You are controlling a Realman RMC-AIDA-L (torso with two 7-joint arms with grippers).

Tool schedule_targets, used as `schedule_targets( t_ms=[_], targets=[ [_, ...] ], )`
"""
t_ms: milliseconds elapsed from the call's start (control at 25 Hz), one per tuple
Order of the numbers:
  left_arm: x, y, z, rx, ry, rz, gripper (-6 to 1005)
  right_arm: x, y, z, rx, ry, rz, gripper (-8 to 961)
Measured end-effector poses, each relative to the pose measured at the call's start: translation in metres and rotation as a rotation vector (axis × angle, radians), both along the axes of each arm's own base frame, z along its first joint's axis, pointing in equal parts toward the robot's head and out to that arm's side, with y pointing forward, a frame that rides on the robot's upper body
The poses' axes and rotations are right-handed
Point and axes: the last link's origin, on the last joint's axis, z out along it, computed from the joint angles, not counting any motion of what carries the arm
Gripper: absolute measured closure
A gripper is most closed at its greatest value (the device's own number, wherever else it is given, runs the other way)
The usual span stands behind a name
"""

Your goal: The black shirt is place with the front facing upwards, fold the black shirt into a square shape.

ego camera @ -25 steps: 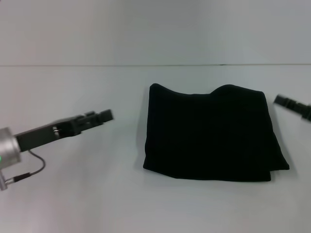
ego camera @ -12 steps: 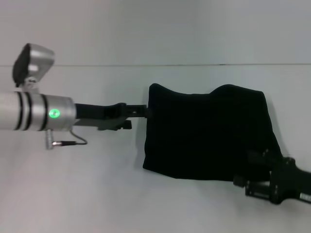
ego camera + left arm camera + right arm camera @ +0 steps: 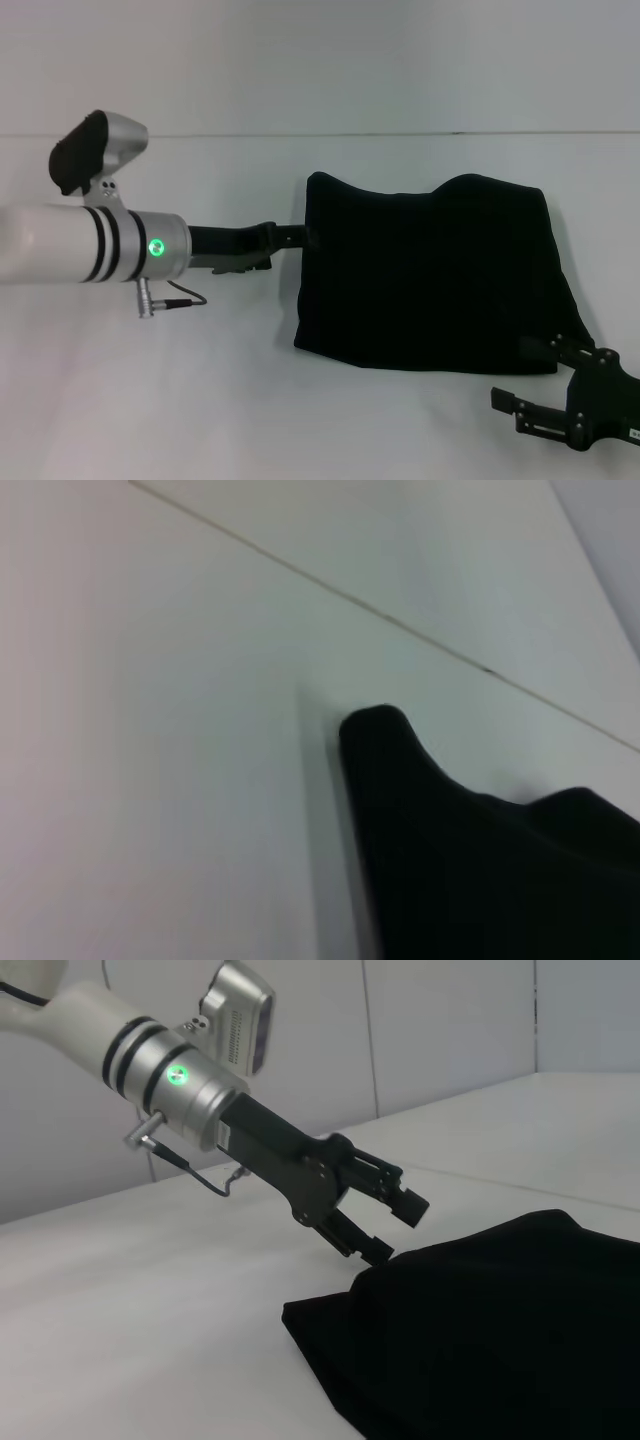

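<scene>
The black shirt [image 3: 430,275] lies folded into a rough square on the white table [image 3: 200,400], with no lettering showing. My left gripper [image 3: 298,237] is at the shirt's left edge near the far left corner. In the right wrist view this left gripper [image 3: 395,1228] stands open, its fingers just at the shirt [image 3: 500,1330] edge with nothing held. My right gripper [image 3: 510,372] is at the shirt's near right corner, open. One of its fingers lies over the corner and the other sits just in front of the shirt's edge. The left wrist view shows only the shirt's corner [image 3: 450,860].
A seam line [image 3: 200,134] runs across the far part of the table. A thin cable [image 3: 175,295] hangs under the left wrist.
The left arm has reached right to the shirt's left edge. The right arm has come from the far right side round to the shirt's near right corner, then drawn slightly toward me.
</scene>
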Motion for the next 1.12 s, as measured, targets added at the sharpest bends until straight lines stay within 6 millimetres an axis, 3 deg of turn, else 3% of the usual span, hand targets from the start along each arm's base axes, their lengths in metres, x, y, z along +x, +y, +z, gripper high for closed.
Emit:
schedule_targets(
  t_ms=[200,760,1120],
  targets=[
    [0.005,-0.005,-0.014,-0.014,0.011,-0.013,97,-0.002,-0.002,-0.001,-0.006,0.013,0.011,102],
    [0.017,-0.01,-0.03,-0.032,0.014,-0.051,100,-0.005,-0.002,-0.002,-0.012,0.025,0.015,102],
    [0.017,-0.009,-0.029,-0.025,0.006,-0.05,439,-0.006,-0.001,-0.003,-0.013,0.027,0.019,102]
  ],
)
